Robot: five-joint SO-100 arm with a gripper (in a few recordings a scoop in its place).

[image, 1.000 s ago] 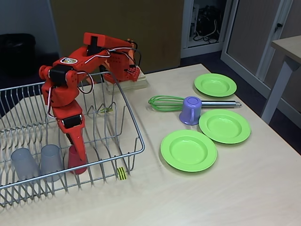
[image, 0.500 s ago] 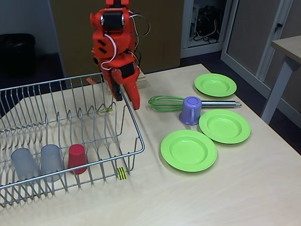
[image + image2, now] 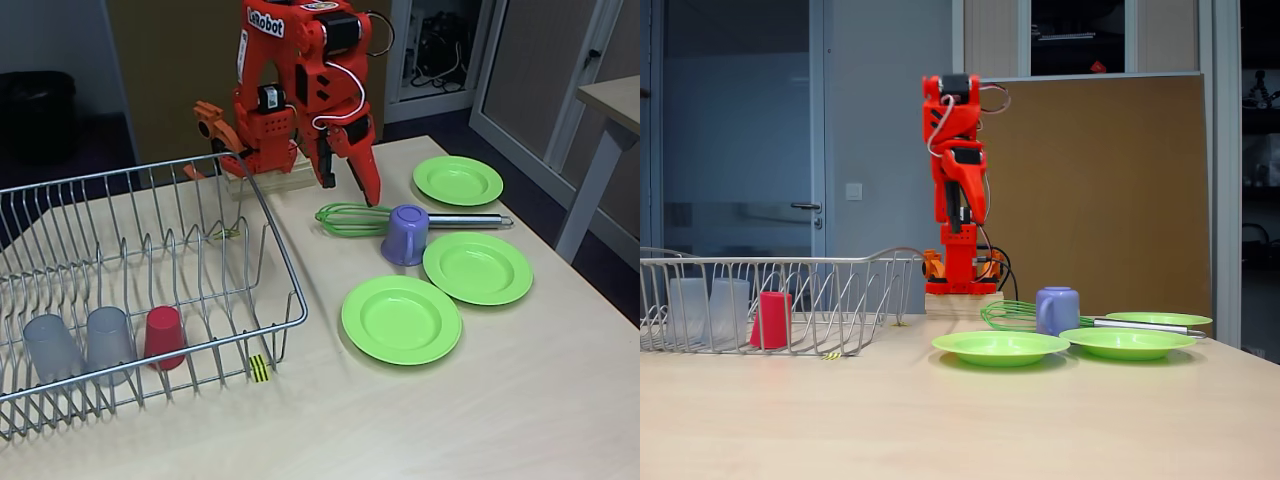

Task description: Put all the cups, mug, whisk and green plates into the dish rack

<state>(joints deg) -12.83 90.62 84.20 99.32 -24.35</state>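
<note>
Hanging empty, jaws open, gripper (image 3: 368,190) upper centre, above whisk (image 3: 352,218). Purple mug (image 3: 406,235) upside down just right, touching whisk handle. Three green plates (image 3: 401,319) centre-right on table. Red cup (image 3: 164,337), two grey tumblers (image 3: 108,345) in dish rack (image 3: 285,262), lower left.

dish rack (image 3: 150,290): left end cut off by the frame edge in both fixed views. whisk (image 3: 355,218): middle hidden behind mug (image 3: 406,235). far plate (image 3: 1160,319): partly hidden behind whisk handle in the low side view. gripper (image 3: 350,180): jaws open.
</note>
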